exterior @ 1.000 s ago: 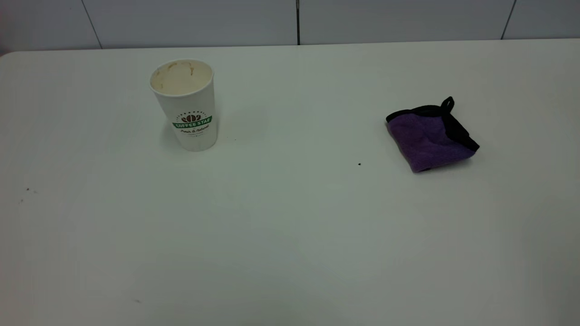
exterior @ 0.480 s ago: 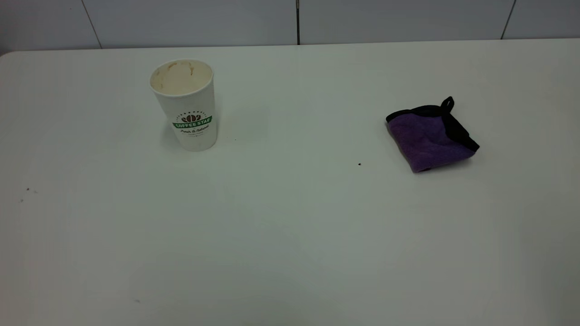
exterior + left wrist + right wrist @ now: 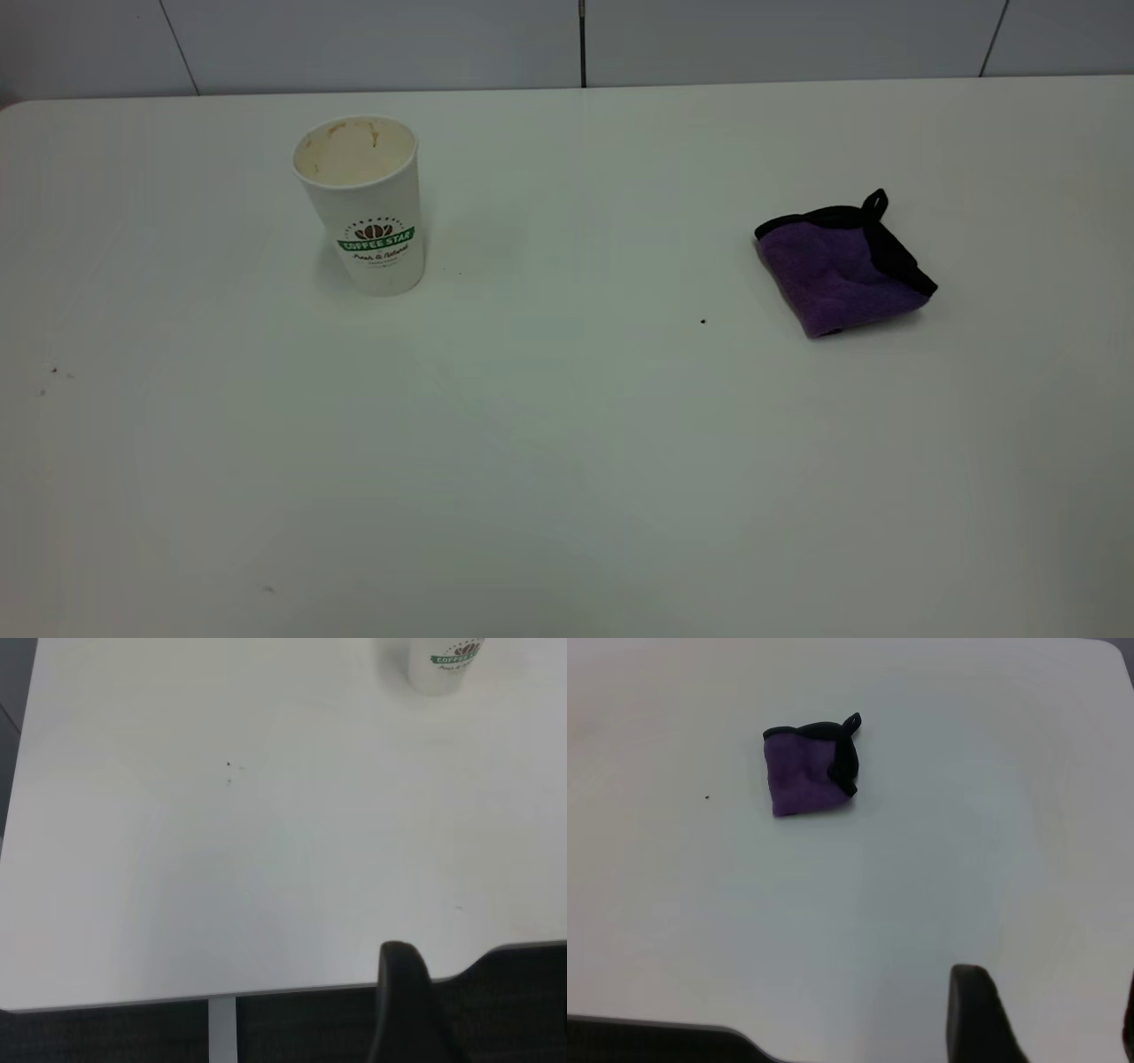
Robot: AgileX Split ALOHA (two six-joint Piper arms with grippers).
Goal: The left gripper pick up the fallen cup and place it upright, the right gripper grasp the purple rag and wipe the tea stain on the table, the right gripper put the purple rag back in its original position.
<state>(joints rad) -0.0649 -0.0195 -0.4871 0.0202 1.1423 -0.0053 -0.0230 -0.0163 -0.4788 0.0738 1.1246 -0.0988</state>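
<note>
your cup (image 3: 365,202) stands upright at about ten o'clock on the tabletop (image 3: 567,461), mouth up, tan marks inside. the purple rag (image 3: 840,264) lies folded at about two o'clock, well apart from the cup, its black loop toward the far edge. no brown puddle shows between them; only a tiny black speck (image 3: 702,321) sits just toward the centre from the rag.

judging by this, all three steps look done and both arms are drawn back off the near edge. you likely have no further move to make beyond checking the wiped area.

neither gripper appears in the exterior view. in each wrist view one dark finger (image 3: 409,1010) (image 3: 982,1014) shows, far from cup and rag, holding nothing visible; the fingers of both grippers are spread.
</note>
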